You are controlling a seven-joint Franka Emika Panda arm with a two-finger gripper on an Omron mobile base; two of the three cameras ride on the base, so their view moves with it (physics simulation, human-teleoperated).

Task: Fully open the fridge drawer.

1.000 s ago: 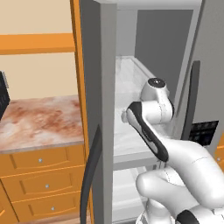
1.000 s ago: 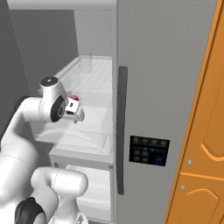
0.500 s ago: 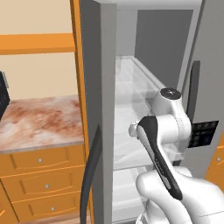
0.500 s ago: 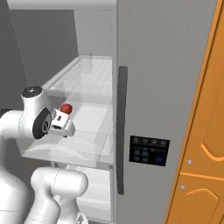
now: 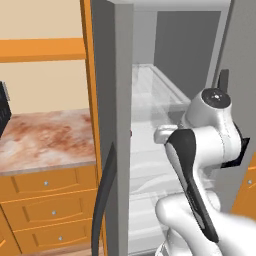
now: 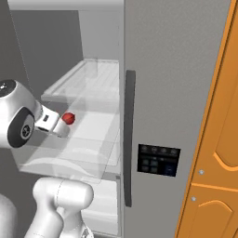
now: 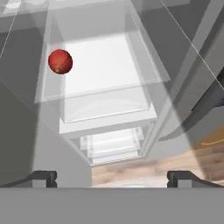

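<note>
We stand before the fridge (image 6: pixel 176 69), its left door (image 5: pixel 112 100) swung open toward us with the black curved handle (image 5: pixel 102 200) low on its edge; the right door shut, its dark vertical handle (image 6: pixel 129 139) and a black control panel (image 6: pixel 158 160) beside it. The clear fridge drawer (image 6: pixel 74 148) sits pulled out past the cabinet front, its front lip close to our arm. A small red ball (image 7: pixel 60 61) lies in the drawer near one side wall, apart from the front edge. In the hand view we look down over the drawer's clear walls to lower stacked drawers (image 7: pixel 111 144) and a strip of wooden floor (image 7: pixel 192 162). The hand (image 7: pixel 112 177) hangs above the drawer, fingertips (image 7: pixel 43 177) spread wide, nothing between them. Open room lies between the drawer front and the open door. To the left, a marbled worktop (image 5: pixel 45 140) over orange cabinet drawers (image 5: pixel 45 200).
</note>
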